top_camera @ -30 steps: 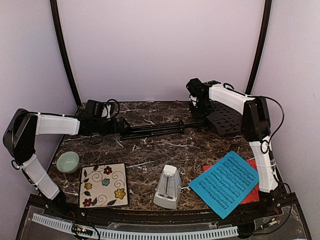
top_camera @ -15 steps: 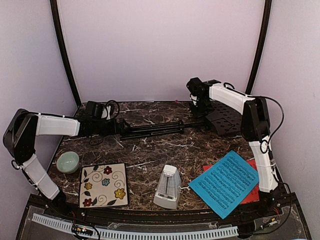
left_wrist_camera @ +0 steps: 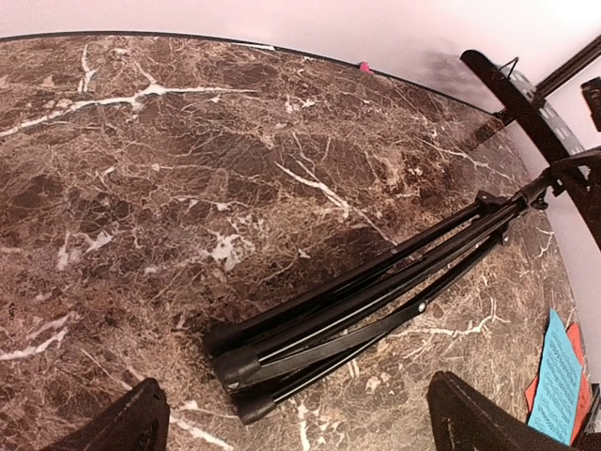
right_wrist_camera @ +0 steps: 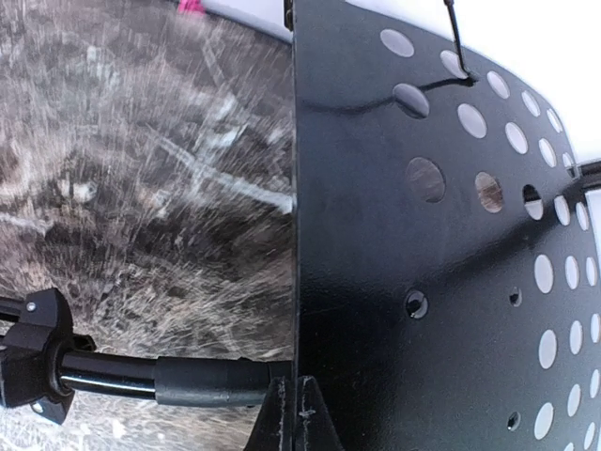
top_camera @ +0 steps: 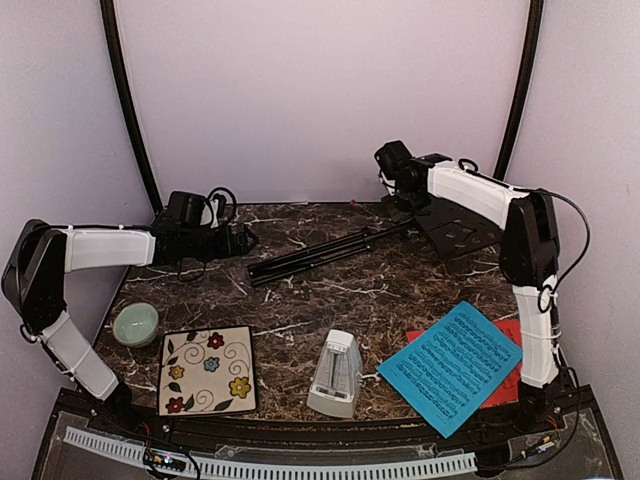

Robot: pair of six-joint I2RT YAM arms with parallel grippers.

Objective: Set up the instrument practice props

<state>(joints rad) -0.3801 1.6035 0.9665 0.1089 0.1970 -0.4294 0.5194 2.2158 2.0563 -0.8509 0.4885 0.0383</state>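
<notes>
Dark marble table point(top_camera: 300, 300) holds everything: at its far right the right gripper point(top_camera: 412, 196) is closed tight on the edge of the perforated desk point(right_wrist_camera: 423, 282) of the stand point(top_camera: 320, 252). Its folded legs lie slanted across the far middle toward the left gripper point(top_camera: 243, 238), which is wide open near the feet, apart from them. Nearer the front, the metronome point(top_camera: 336, 374) stands upright in the middle, the blue sheet point(top_camera: 452, 366) lies over the red sheet point(top_camera: 505, 385) at the right, and the bowl point(top_camera: 135, 324) and tile point(top_camera: 208, 369) sit at the left.
</notes>
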